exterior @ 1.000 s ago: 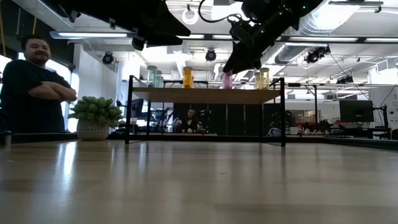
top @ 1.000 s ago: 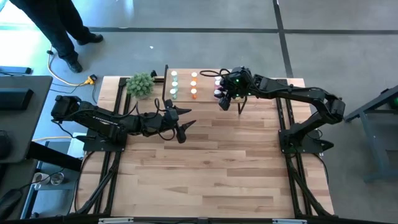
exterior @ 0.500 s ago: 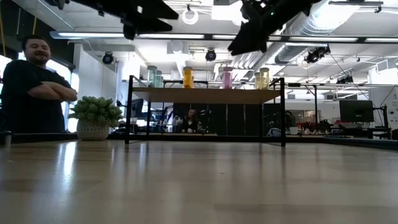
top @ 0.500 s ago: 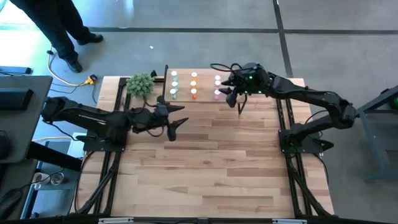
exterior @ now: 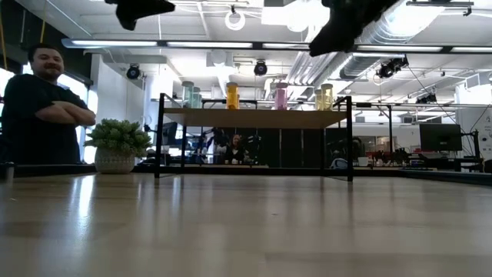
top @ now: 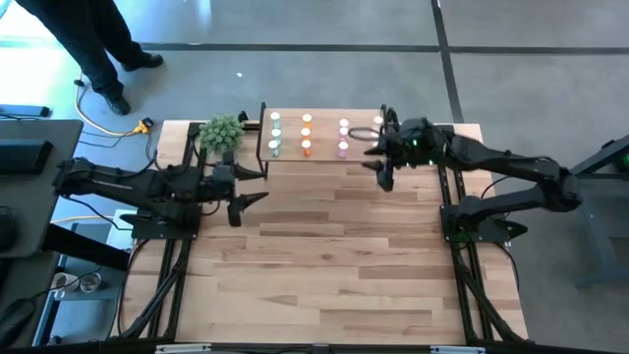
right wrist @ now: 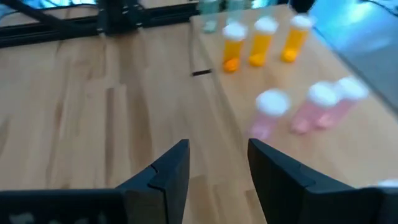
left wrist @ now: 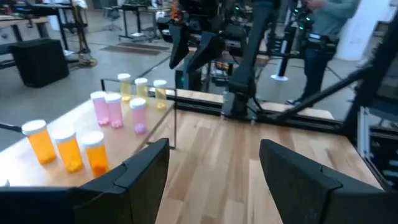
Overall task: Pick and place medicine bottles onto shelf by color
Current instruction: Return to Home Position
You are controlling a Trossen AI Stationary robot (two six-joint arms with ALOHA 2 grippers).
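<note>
The shelf (top: pixel 324 138) stands at the table's far edge on thin black legs. The medicine bottles stand upright on it in groups by colour: green (top: pixel 275 133), orange (top: pixel 307 134), pink (top: pixel 343 136) and yellow (top: pixel 378 122). In the low view they stand in a row on the board (exterior: pixel 257 118). My left gripper (top: pixel 246 193) hangs open, left of the shelf's near edge, with nothing between its fingers (left wrist: pixel 214 180). My right gripper (top: pixel 377 165) hangs open off the shelf's near right corner, also with nothing between its fingers (right wrist: pixel 217 168). Both are raised high above the table.
A green bushy plant (top: pixel 222 133) in a white pot stands left of the shelf. A person (exterior: pixel 38 108) stands beyond the table's far left. Bare tabletop (top: pixel 324 265) stretches from the shelf to the near edge.
Both grippers have drawn back from the shelf and risen. The left one has gone toward the table's left edge. The right one has gone from the pink bottles toward the right edge. The bottles have stayed in place.
</note>
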